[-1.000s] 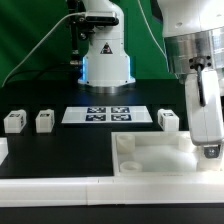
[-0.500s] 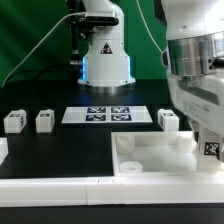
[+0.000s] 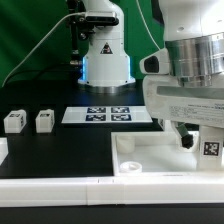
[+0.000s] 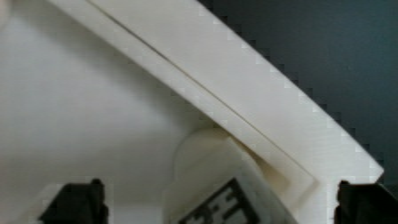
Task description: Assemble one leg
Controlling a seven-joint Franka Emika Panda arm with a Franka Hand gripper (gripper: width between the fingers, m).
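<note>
White leg (image 3: 211, 148) between fingers (image 4: 71, 200), above panel (image 3: 150, 155)

1. Marker board (image 3: 108, 114): thin, flat, white, bearing black-and-white tags; lies on the table, mid-scene.
2. Table (image 3: 60, 150): black surface.
3. Panel (image 3: 150, 158): large, white, round corner socket visible; lies near the front, toward the exterior view's right.
4. Backdrop (image 3: 30, 30): green.

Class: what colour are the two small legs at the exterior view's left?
White legs, exterior view.
</note>
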